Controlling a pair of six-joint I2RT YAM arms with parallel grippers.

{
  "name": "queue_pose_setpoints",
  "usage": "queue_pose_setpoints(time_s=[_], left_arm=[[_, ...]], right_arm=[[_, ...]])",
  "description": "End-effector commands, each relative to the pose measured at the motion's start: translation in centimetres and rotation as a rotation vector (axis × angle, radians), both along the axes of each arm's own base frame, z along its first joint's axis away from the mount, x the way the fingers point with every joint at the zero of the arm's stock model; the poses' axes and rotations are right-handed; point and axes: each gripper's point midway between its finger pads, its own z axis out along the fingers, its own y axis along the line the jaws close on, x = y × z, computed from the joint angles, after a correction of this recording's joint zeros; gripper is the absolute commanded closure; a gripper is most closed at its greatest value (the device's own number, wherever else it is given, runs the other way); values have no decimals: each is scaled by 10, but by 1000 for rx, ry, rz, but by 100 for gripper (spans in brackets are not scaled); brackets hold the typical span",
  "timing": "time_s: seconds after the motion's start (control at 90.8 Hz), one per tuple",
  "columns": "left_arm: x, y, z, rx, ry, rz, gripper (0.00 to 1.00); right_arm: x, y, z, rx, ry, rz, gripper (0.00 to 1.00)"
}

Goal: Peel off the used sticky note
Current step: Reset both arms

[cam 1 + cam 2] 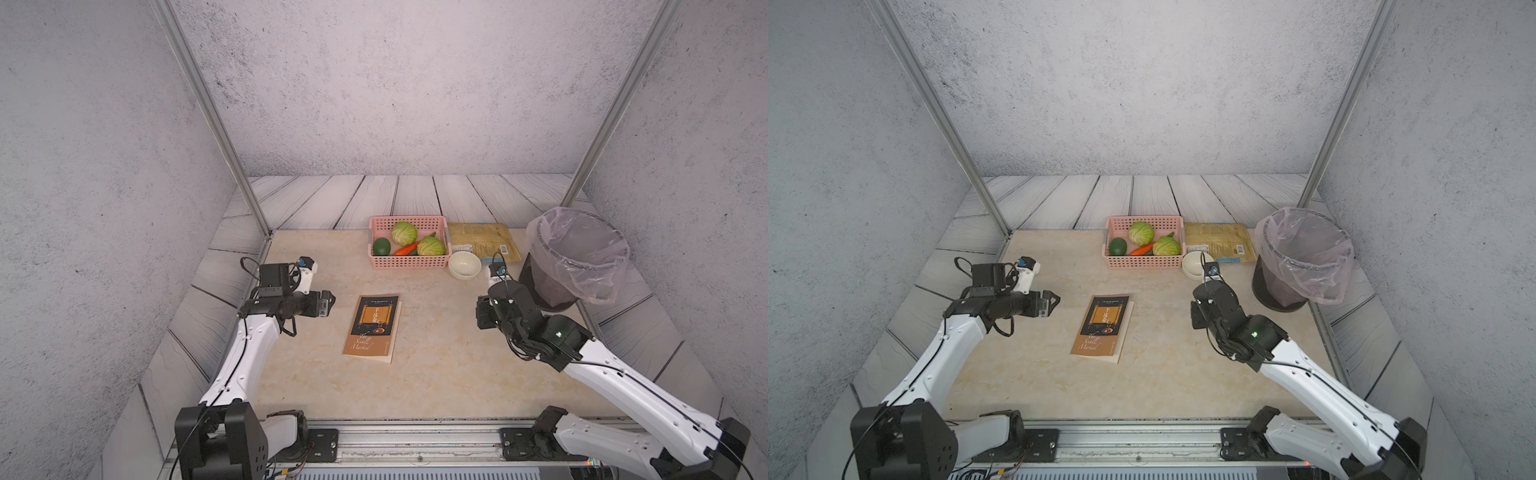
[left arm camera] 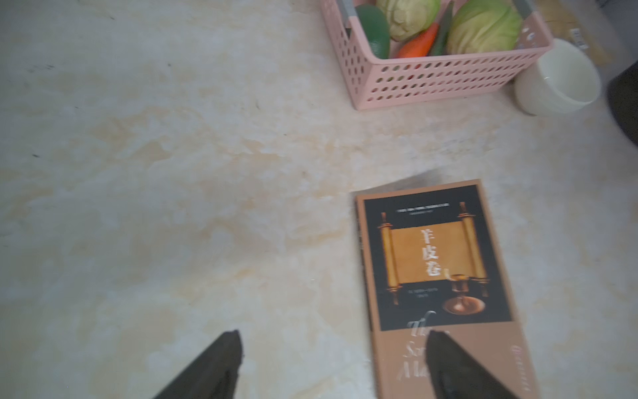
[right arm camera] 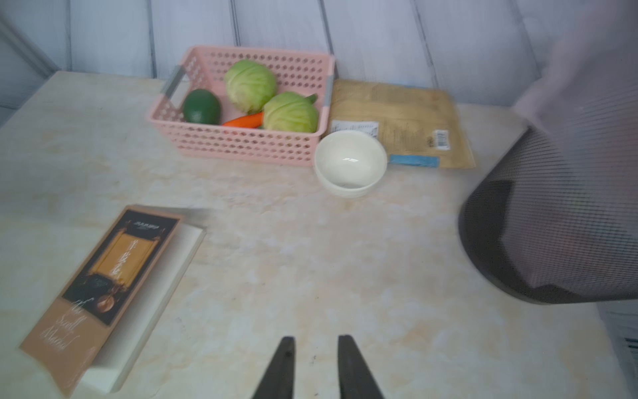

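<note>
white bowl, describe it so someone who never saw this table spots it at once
Find the pink basket at the back of the table. The bowl sits at its front corner, on the side toward the black mesh bin. It is the only round, white, empty dish, unlike the flat tan packet behind it.

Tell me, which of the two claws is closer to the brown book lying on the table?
Left. The left gripper hovers just beside the book. The right gripper is well off on the book's other side, nearer the trash bin.
</note>
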Motion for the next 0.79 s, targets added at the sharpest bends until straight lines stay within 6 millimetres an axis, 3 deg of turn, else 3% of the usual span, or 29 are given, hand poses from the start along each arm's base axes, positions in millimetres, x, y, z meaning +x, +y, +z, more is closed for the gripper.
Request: queue_pose_setpoints(time_s=[0.0,0.044,0.099,0.319,0.407,0.55,0.628,0.716,0.782], left_arm=[[26,24,8,34,-224,132,2],[30,27,6,40,-298,148,2],[33,28,2,48,-370,157,2],[45,36,-8,64,-542,198,2],[46,34,-26,66,-512,183,2],[55,46,-55,84,-475,257,2],[64,44,-51,73,-529,247,2],[68,48,-57,92,-414,262,2],[73,50,-57,99,-429,277,2]], right_arm=[[5,-62,4,-168,-108,-228,54],[5,-75,2,-168,-122,-272,44],[7,-86,-2,-156,-138,-299,38],[22,-115,-26,-174,-153,-342,35],[31,-125,-40,-152,-138,-355,35],[45,-132,-57,-149,-155,-342,34],[54,-134,-67,-145,-175,-319,33],[65,-138,-80,-156,-197,-324,33],[73,-136,-93,-171,-207,-304,33]])
